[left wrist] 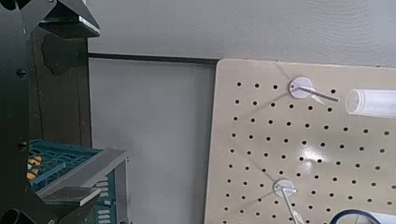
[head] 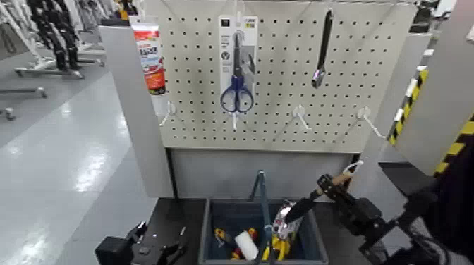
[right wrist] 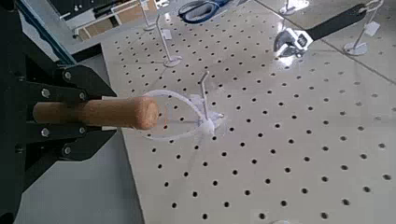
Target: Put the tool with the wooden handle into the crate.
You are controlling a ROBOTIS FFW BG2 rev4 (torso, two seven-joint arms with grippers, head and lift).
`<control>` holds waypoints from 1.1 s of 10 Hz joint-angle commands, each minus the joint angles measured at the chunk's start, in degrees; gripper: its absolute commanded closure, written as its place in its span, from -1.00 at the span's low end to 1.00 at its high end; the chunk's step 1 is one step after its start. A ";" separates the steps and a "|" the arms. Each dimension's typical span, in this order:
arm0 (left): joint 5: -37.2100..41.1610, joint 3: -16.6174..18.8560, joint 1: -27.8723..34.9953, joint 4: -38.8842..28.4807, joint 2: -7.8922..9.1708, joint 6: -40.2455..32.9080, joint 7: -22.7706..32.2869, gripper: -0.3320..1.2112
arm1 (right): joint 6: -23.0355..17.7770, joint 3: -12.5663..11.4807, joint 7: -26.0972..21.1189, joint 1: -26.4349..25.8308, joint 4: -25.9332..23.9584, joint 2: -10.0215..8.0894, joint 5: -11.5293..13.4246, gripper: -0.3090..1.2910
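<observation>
Head view: the right gripper (head: 334,185) is closed on the trowel (head: 310,198)'s wooden handle, its blade over the crate (head: 203,239); the left gripper (head: 159,248) is left of the crate, partly cut off. Left wrist view: its fingertips stand apart, empty. Right wrist view: fingers clamp the handle; the blade is hidden.

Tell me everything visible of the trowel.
The trowel has a short, light-brown wooden handle with a white loop at its end, and a dark pointed blade. The right tool is shut on the handle, holding it slanted, blade down, over the crate's right compartment. I cannot tell whether its tip touches the contents.
</observation>
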 commanded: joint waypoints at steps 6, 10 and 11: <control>0.19 -0.08 0.00 0.01 0.00 0.00 0.00 -0.43 | 2.66 8.90 -2.24 -2.88 6.04 -0.26 -2.59 0.85; 0.36 0.00 0.09 0.01 0.00 -0.18 0.00 -0.43 | 3.53 6.71 -4.00 -1.91 3.58 -0.26 -0.48 -0.11; 0.36 0.00 0.09 0.01 0.00 -0.18 0.00 -0.43 | 3.53 6.00 -4.35 -1.56 2.70 -0.17 -0.39 -0.34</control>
